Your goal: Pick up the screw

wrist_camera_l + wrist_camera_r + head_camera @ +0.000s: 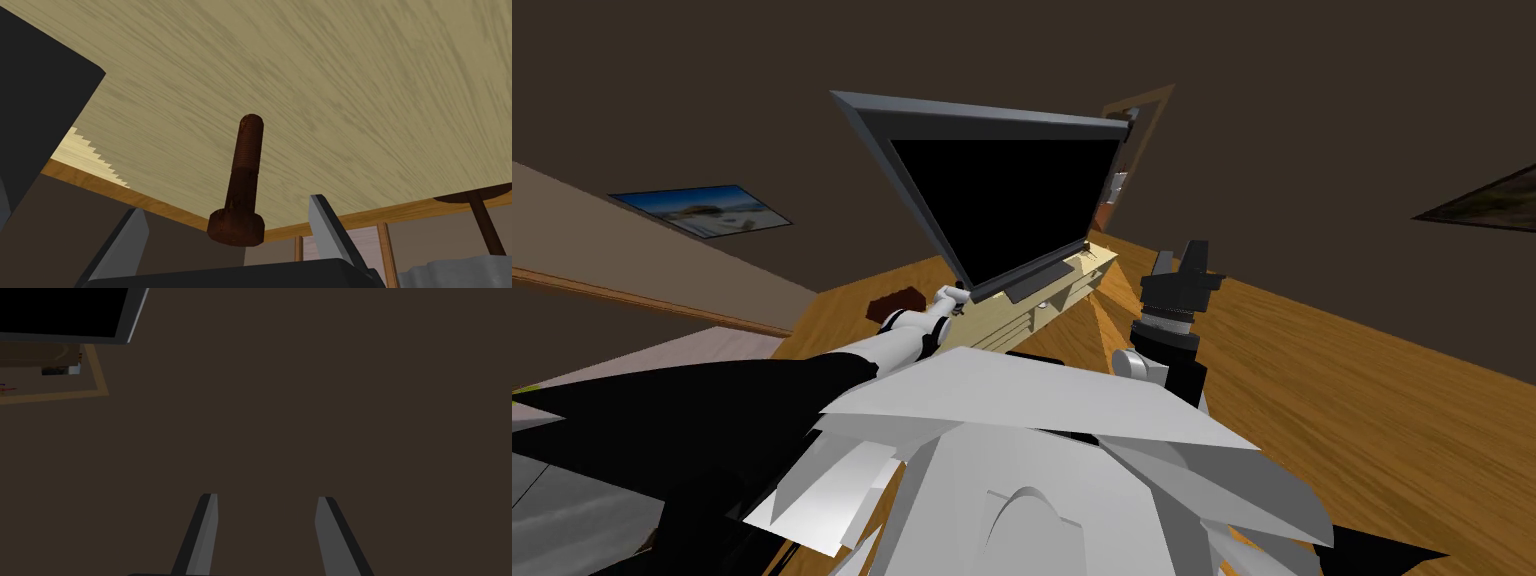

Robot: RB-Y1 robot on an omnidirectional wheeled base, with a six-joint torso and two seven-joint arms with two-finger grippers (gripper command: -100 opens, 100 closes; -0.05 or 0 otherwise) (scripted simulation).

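Spread wide, my left tool (227,207) straddled the rusty screw (244,165), lying flat near the edge of the pale surface (350,100), placed for closing on its head; my right tool (267,498) hung open.

The right hand (267,498) has its two grey fingers spread apart.

The left arm (902,338) is rendered as a white forearm broken by dark joint bands and is ended by a small, pale left claw (959,299). The right arm (1167,335) is ringed by a ribbed grey collar and is topped by a black, boxy right claw (1180,262). The fingers (134,235) are drawn as thin, light grey blades, dark along one edge, set on a dark box.
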